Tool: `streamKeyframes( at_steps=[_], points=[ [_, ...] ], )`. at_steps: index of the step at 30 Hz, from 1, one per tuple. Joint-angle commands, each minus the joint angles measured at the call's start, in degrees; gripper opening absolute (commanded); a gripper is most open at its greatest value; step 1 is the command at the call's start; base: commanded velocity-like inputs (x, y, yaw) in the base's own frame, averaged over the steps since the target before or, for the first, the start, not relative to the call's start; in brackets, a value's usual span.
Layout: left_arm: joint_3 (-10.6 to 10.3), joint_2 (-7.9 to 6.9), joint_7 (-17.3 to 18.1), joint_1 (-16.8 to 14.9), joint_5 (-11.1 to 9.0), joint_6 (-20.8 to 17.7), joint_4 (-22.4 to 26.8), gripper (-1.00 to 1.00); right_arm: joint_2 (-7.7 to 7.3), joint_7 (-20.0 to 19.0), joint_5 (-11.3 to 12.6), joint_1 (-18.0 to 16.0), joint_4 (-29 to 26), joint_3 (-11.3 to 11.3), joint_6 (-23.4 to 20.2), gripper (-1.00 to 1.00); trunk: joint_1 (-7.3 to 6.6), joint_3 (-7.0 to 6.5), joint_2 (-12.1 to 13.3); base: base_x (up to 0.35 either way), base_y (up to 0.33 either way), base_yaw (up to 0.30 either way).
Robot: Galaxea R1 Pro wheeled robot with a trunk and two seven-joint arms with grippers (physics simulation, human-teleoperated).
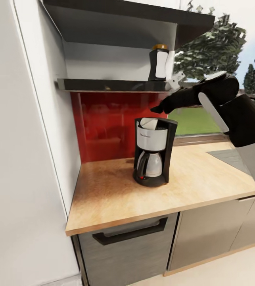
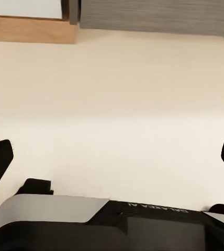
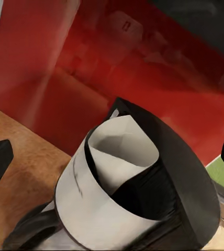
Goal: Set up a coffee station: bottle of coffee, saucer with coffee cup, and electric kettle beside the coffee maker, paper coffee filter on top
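The black coffee maker (image 1: 153, 157) with its silver carafe stands on the light-wood countertop (image 1: 107, 190) in front of a red backsplash. A white paper coffee filter (image 1: 148, 124) sits in its open top, and the right wrist view looks down into the curled cone (image 3: 123, 151). My right gripper (image 1: 159, 108) hovers just above and right of the filter, open and empty (image 3: 112, 157). The bottle of coffee (image 1: 159, 63), with its yellow cap, stands on the dark shelf above. My left gripper (image 2: 112, 157) is open over pale floor. The saucer, coffee cup and electric kettle are out of view.
A dark shelf (image 1: 111, 84) and a hood-like cabinet (image 1: 119, 16) overhang the counter. A white wall panel (image 1: 20, 159) closes off the left side. A grey inset (image 1: 232, 157) lies in the counter at the right. Grey drawer fronts (image 1: 127, 246) are below.
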State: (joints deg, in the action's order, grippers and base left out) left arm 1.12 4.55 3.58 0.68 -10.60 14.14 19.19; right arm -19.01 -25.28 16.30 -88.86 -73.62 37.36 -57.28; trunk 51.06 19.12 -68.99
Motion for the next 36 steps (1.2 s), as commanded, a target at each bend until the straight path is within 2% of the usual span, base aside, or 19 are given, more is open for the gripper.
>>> streamKeyframes(
  at_steps=[1, 2, 3, 4, 6, 7, 8, 10, 11, 13, 16, 17, 21, 32, 35, 36],
  points=[
    [0.11, 0.02, 0.37, 0.02, -0.56, 0.01, 0.07, 1.0, -0.88, -0.28, 0.92, 0.3, -1.14, 0.09, -0.15, 1.0, -0.03, 0.06, -0.04, -0.332, 0.0, 0.0],
    [0.11, 0.02, 0.37, 0.02, -0.56, 0.01, 0.06, 1.0, -1.35, -0.28, 1.5, 0.52, -1.69, 0.09, -0.14, 1.0, -0.03, 0.06, -0.04, -0.332, 0.0, 0.0],
    [0.11, 0.02, 0.37, 0.02, -0.56, 0.01, 0.06, 1.0, -2.41, -0.28, 2.7, 0.92, -2.7, 0.09, -0.13, 1.0, -0.03, 0.06, -0.04, -0.332, 0.0, 0.0],
    [0.11, 0.02, 0.37, 0.02, -0.56, 0.01, 0.06, 1.0, -4.2, -0.29, 4.58, 1.41, -4.25, 0.09, -0.12, 1.0, -0.03, 0.06, -0.04, -0.332, 0.0, 0.0],
    [0.11, 0.02, 0.37, 0.02, -0.56, 0.01, 0.06, 1.0, -5.6, -0.29, 5.82, 1.99, -5.36, 0.1, -0.08, 1.0, -0.03, 0.06, -0.04, -0.332, 0.0, 0.0],
    [0.11, 0.02, 0.37, 0.02, -0.56, 0.01, 0.06, 1.0, -7.1, -0.29, 7.11, 2.87, -6.7, 0.09, -0.06, 1.0, -0.03, 0.06, -0.04, -0.332, 0.0, 0.0],
    [0.11, 0.02, 0.37, 0.02, -0.56, 0.01, 0.06, 1.0, -7.82, -0.29, 7.77, 3.36, -7.37, 0.09, -0.04, 1.0, -0.03, 0.06, -0.04, -0.332, 0.0, 0.0],
    [0.11, 0.02, 0.37, 0.02, -0.56, 0.01, 0.06, 1.0, -10.87, -0.29, 10.38, 5.23, -9.41, 0.09, 0.07, 1.0, -0.03, 0.06, -0.04, -0.333, 0.0, 0.0],
    [0.11, 0.02, 0.37, 0.02, -0.56, 0.01, 0.07, 1.0, -13.29, -0.38, 12.14, 6.53, -10.78, 0.09, 0.14, 1.0, -0.03, 0.06, -0.04, -0.333, 0.0, 0.0],
    [0.11, 0.02, 0.37, 0.02, -0.56, 0.01, 0.07, 1.0, -16.11, -3.03, 13.75, 7.83, -11.81, 0.09, 0.16, 1.0, -0.03, 0.06, -0.04, -0.278, 0.0, 0.0],
    [0.11, 0.02, 0.37, 0.02, -0.56, 0.01, 0.07, 1.0, -17.66, -5.74, 14.27, 8.3, -12.15, 0.09, 0.16, 1.0, -0.03, 0.06, -0.04, -0.154, 0.0, 0.0],
    [0.11, 0.02, 0.37, 0.02, -0.56, 0.01, 0.08, 1.0, -20.13, -9.39, 14.74, 8.71, -12.46, 0.09, 0.22, 1.0, -0.03, 0.06, -0.04, -0.02, 0.0, 0.0],
    [0.11, 0.02, 0.37, 0.02, -0.56, 0.01, 0.06, 1.0, -20.96, -10.21, 14.97, 8.8, -12.51, 0.09, 0.24, 1.0, -0.03, 0.06, -0.04, -0.082, 0.0, 0.0],
    [0.11, 0.02, 0.37, 0.02, -0.56, 0.01, 0.05, 1.0, -20.98, -10.22, 15.12, 9.2, -12.44, 0.09, 0.24, 1.0, -0.03, 0.06, -0.04, -0.3, 0.0, 0.0],
    [0.42, -0.13, 0.41, 0.03, -0.72, 0.01, 0.12, 1.0, -20.98, -10.17, 15.05, 11.91, -12.43, 0.09, 0.34, 1.0, -0.03, 0.06, -0.04, -0.048, 0.0, 0.0],
    [0.77, -0.21, 0.44, 0.02, -1.4, 0.06, 0.13, 1.0, -20.98, -10.16, 15.05, 12.87, -12.43, 0.09, 0.4, 1.0, -0.03, 0.06, -0.04, -0.019, 0.0, 0.0]
  ],
)
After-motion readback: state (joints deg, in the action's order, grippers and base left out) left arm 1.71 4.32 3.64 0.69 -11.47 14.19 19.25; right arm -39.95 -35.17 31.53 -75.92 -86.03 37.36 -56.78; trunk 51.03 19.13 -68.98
